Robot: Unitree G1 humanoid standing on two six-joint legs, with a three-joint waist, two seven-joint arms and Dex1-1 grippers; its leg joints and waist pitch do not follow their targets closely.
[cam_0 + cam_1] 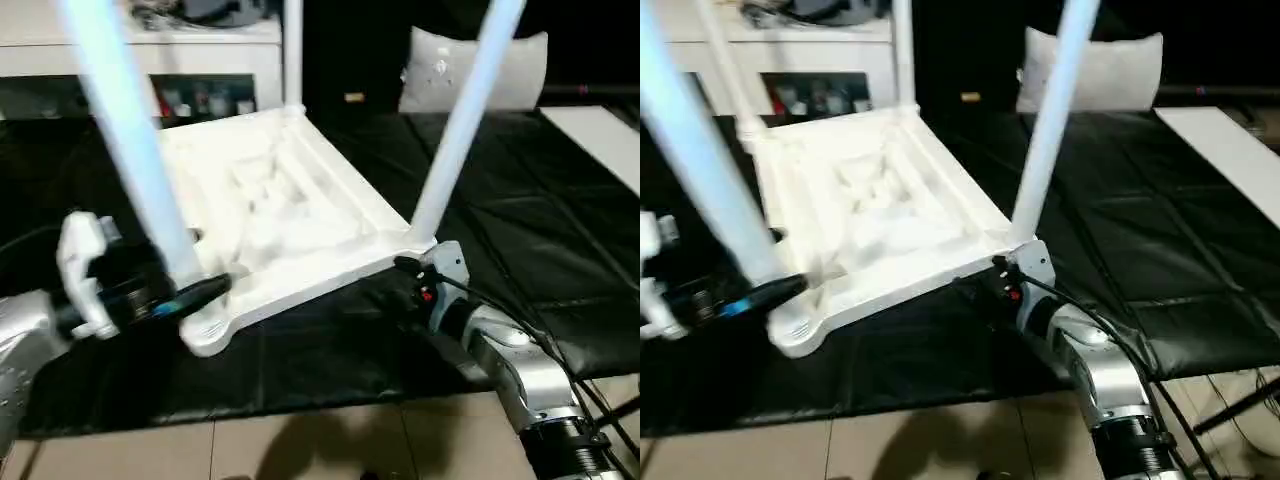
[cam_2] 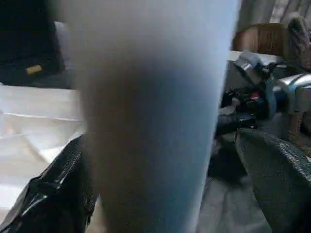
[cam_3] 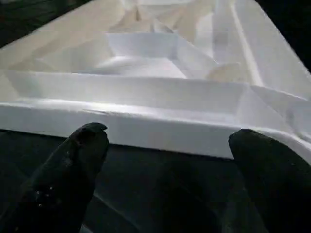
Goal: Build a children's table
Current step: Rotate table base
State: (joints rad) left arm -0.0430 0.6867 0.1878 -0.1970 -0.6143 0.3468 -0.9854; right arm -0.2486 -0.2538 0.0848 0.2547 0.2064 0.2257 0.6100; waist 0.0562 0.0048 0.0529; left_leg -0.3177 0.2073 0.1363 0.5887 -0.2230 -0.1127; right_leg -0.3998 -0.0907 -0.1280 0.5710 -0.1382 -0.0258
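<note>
Upside-down table on the black surface, legs standing in its sockets

I see the table top lying ribbed side up on the black surface, legs rising from its corners. My left pincer straddles the near-left leg just above its socket, fingers spread wide on either side with no firm clamp that I can see. My right pincer hovers wide just short of the near rim, beside the near-right leg, gripping nothing. The risk, as I judge it: a leg only half seated could tilt or pop out if I nudge it sideways, and a push from the right could slide the whole top across the slick cover.
</note>
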